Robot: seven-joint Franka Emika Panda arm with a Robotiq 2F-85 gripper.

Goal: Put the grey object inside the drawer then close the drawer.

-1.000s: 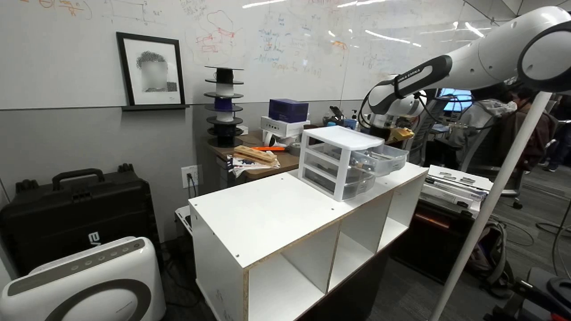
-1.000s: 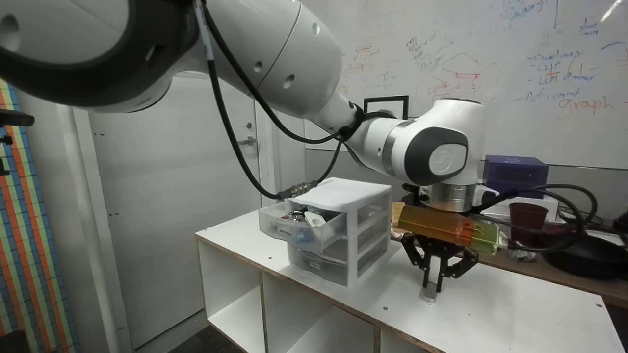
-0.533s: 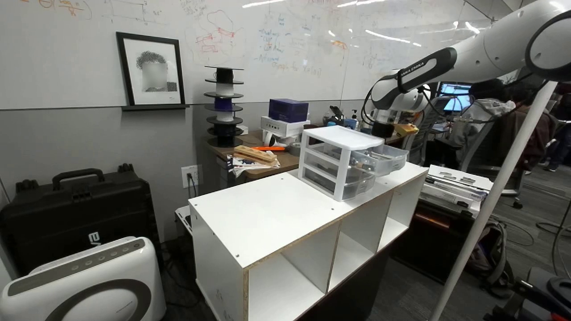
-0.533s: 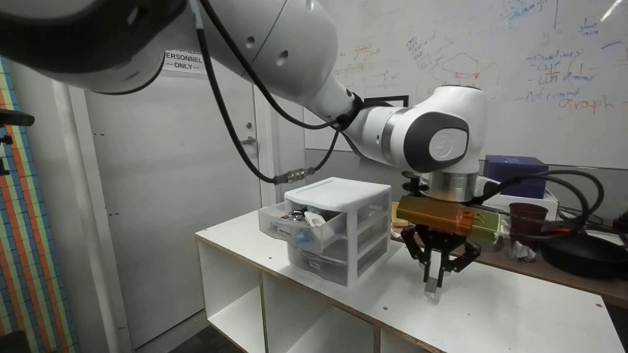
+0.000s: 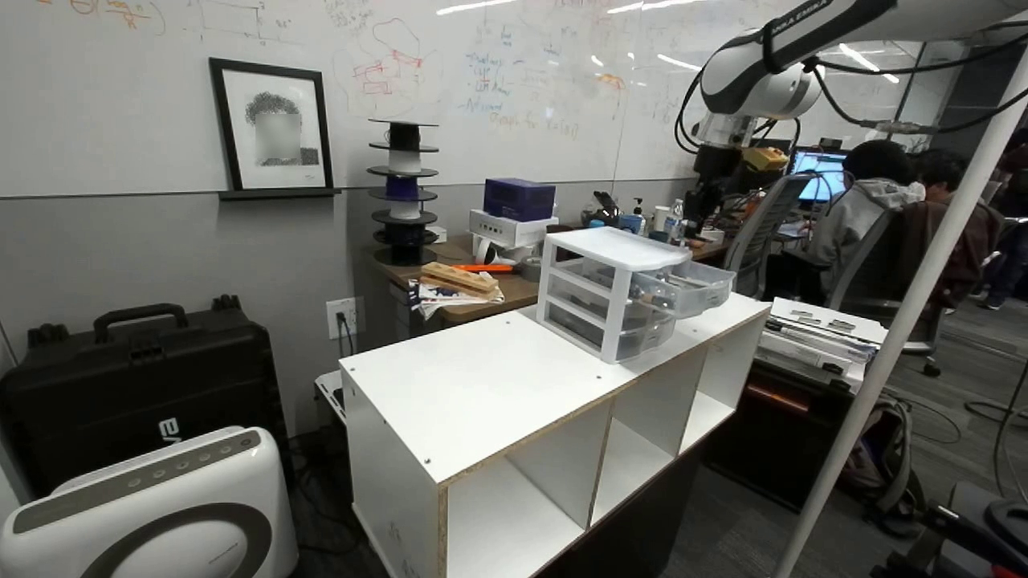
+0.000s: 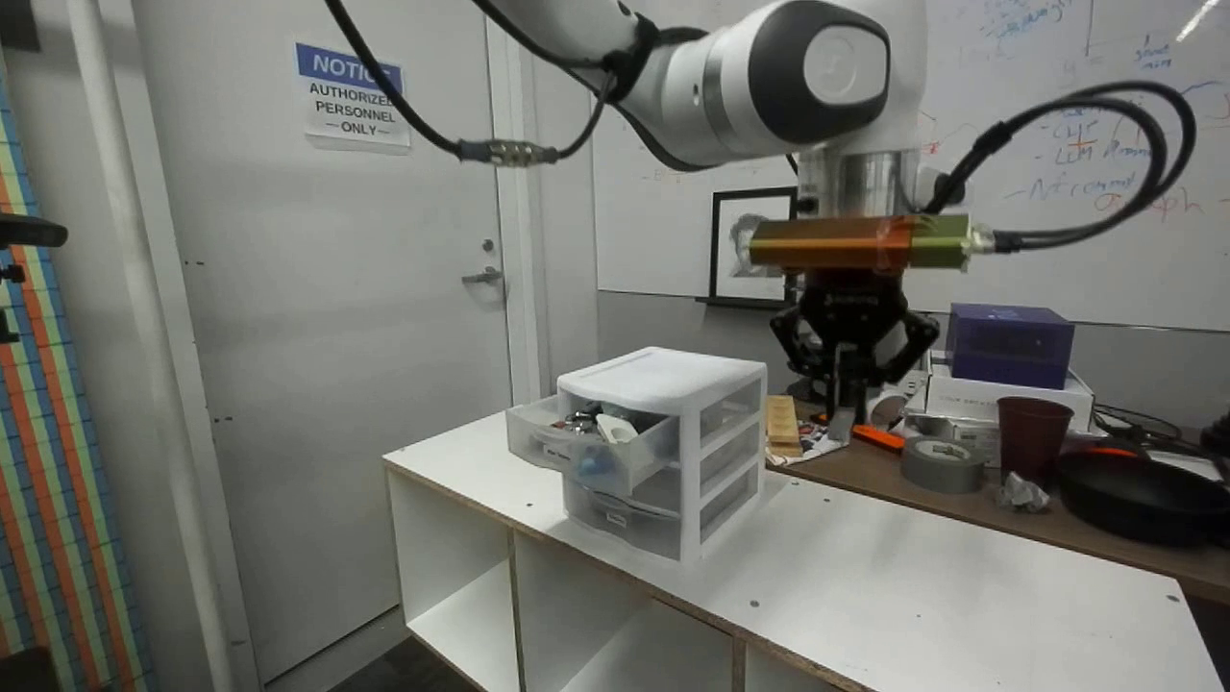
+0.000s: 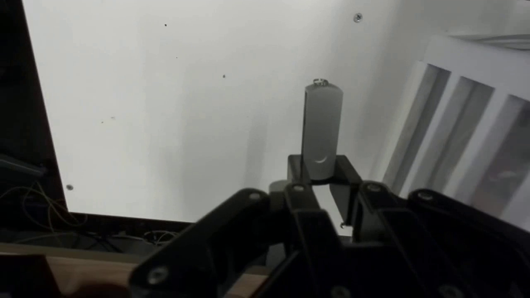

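While the arm (image 6: 716, 91) reaches in from the upper left of an exterior view, its wrist is bent so that the gripper (image 6: 848, 408) points straight down, raised above the white cabinet (image 6: 961, 586) and beside the drawer unit (image 6: 663, 380), apart from both. In the wrist view its 2 fingers (image 7: 348, 170) are clamped on the grey object (image 7: 323, 124), a flat stick with a small metal ring (image 7: 320, 82) at its far end, held in the air outside the drawer (image 6: 530, 440). The drawer stands pulled out near the top of the unit in both exterior views. Inside lies a jumble of small things (image 6: 579, 421), with a white piece (image 6: 616, 430) on top and something blue (image 6: 596, 459) showing through the clear plastic. The labelled bottom drawer (image 6: 615, 526) is pushed in; what it holds is too blurred to tell. Along its front the cabinet has 3 open compartments (image 5: 514, 518).
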